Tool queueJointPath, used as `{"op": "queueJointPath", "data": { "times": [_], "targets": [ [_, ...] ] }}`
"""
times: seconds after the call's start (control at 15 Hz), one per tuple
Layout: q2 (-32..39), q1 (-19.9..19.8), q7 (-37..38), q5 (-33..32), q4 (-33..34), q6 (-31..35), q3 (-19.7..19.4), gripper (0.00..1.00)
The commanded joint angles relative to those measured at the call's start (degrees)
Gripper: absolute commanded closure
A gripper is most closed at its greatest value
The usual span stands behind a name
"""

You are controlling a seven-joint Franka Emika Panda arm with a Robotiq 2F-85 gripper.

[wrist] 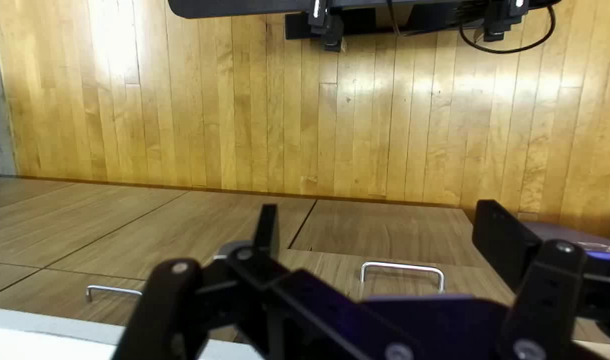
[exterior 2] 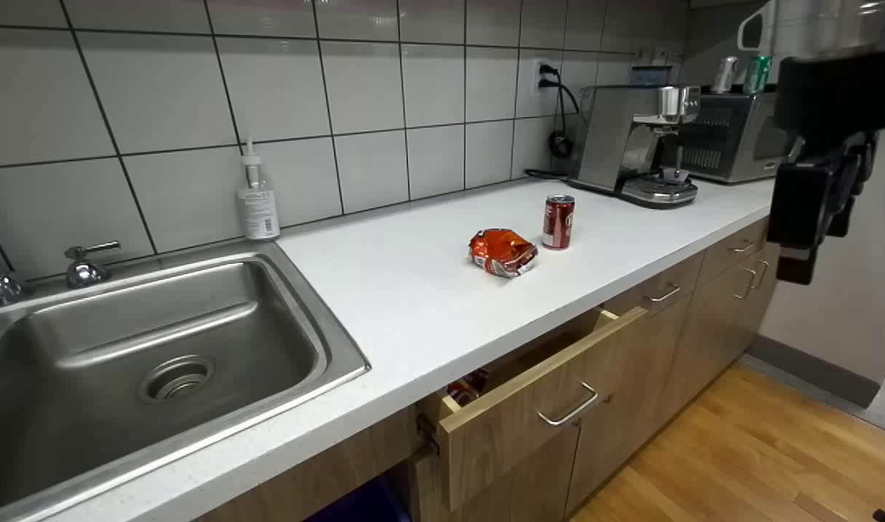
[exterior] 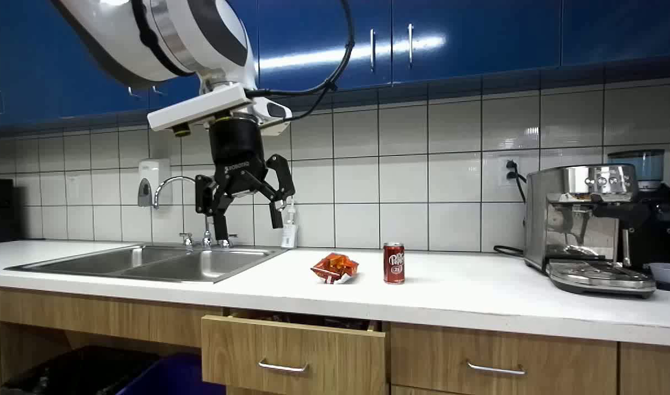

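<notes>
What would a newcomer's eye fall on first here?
Probably the white robot arm before glossy blue cabinets, its black jaws open and empty. Then, on the white countertop, a crumpled shiny orange bag beside an upright red metal can. Below, a brown wooden drawer stands partly open.

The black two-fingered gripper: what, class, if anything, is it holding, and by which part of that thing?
Nothing is held: the black two-fingered gripper stands open, with no object between its spread jaws.

Lt-brown wood drawer (exterior: 293, 346) w/ silver hdl (exterior: 283, 367), partly open below white ctr (exterior: 466, 274), sth red (exterior 2: 462, 392) inside
</notes>
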Motion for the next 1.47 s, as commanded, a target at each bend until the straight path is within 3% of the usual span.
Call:
{"op": "queueJointPath", "data": {
  "times": [0.0, 0.53, 1.4],
  "targets": [
    [0.0, 0.4, 0.2, -0.2, 0.1, -0.1, -0.4, 0.0],
    [2.4, 0.6, 1.1, 0.4, -0.2, 3.5, -0.5, 0.0],
    [15.9, 0.2, 4.5, 2.3, 1.1, 24.3, -1.0, 0.0]
  ]
}}
